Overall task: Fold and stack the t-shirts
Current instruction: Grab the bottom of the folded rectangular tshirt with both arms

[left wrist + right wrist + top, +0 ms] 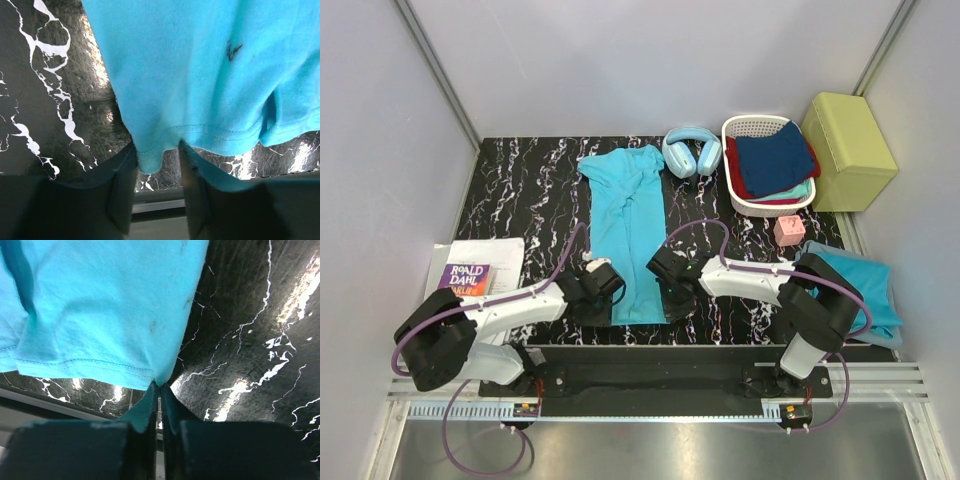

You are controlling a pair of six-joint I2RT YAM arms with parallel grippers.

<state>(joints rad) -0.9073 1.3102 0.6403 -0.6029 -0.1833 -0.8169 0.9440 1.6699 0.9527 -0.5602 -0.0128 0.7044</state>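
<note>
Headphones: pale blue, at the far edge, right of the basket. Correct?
Not quite. The headphones sit left of the basket, not right of it. Pale blue and at the far edge both hold. The top external view shows it.

The largest words that can be read are "ROALD DAHL", in pale capital letters on the purple and orange paperback book (pixel 465 277) at the near left. The smaller print under this name reads "CHARLIE".
</note>
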